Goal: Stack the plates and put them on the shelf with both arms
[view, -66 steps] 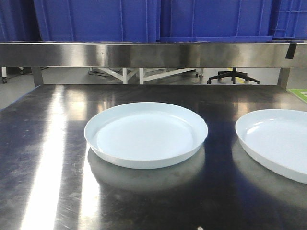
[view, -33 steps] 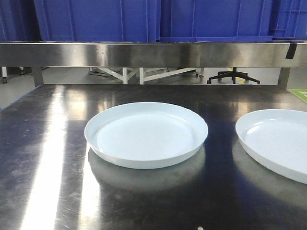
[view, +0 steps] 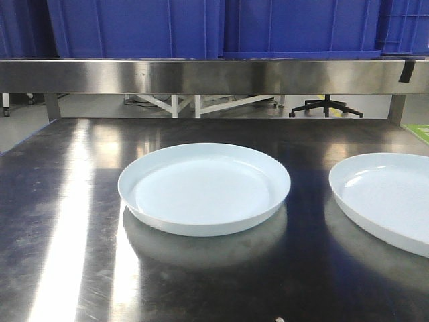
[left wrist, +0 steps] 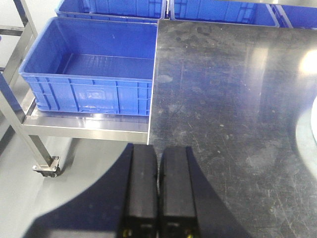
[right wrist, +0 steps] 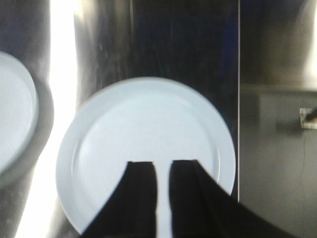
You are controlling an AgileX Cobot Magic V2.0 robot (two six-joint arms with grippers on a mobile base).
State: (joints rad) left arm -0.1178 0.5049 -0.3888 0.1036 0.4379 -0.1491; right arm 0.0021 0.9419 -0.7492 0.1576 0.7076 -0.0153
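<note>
Left gripper (left wrist: 158,151) pressed shut, empty, over the left edge of the steel table (left wrist: 223,99). Centre plate (view: 204,188) lies flat, apart from the right plate (right wrist: 148,134). Above that hangs the right gripper (right wrist: 162,166), jaws a sliver apart, empty. Judged step: first pick-up. Widen, bite the low rim squarely, lift level. Surface glossy, scratched, glare-streaked, likely slippery. Blue crates (view: 134,27) on the shelf (view: 201,75) behind.

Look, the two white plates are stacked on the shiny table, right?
No, they are not stacked. One plate and the other plate lie side by side on the shiny table, with a gap between them. The exterior front-facing view shows it.
</note>
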